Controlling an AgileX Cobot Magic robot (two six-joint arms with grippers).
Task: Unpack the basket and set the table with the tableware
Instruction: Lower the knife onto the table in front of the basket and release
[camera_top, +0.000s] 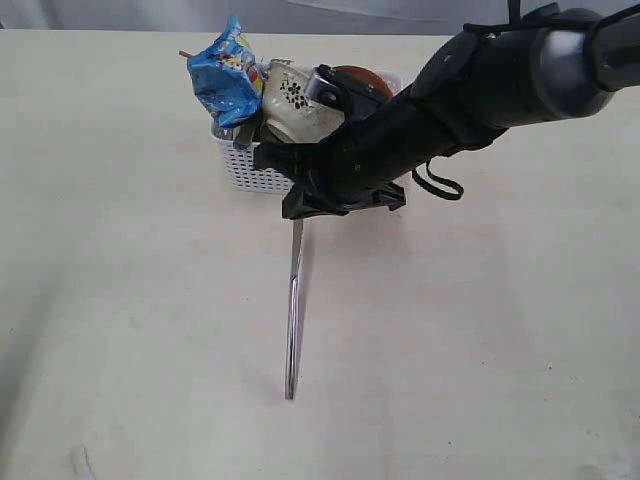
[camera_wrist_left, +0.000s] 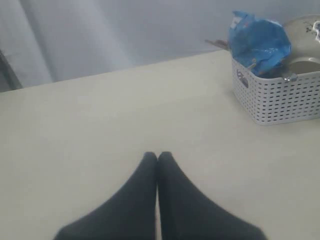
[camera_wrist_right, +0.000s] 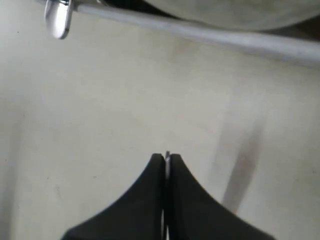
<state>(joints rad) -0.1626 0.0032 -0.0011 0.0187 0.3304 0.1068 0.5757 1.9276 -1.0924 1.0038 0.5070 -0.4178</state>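
While the right gripper (camera_top: 298, 212) clamps the knife (camera_top: 293, 310) at its upper end, the handle hangs from it toward 6 o'clock in the exterior view, nearly upright. The handle's end is low over the table (camera_top: 120, 330); can't tell if it touches. In the right wrist view the black fingers are pinched together with a thin steel edge showing between them.

The right arm (camera_top: 480, 85) comes in from 2 o'clock and crosses in front of the basket (camera_top: 240, 165). The basket sits at 12 o'clock on the table, just behind the gripper.

Basket contents:
- Blue crisp bag (camera_top: 225, 75) at the 9 o'clock end, sticking up above the rim.
- Pale speckled bowl (camera_top: 295, 100) in the middle.
- Brown plate (camera_top: 365, 78) at the 3 o'clock end, partly hidden by the arm.
- A chopstick tip (camera_top: 185, 54) pokes out past the bag at 10 o'clock.

The left gripper (camera_wrist_left: 157, 156) is clenched and empty, fingers touching, over bare table, well apart from the basket. It is not seen in the exterior view.
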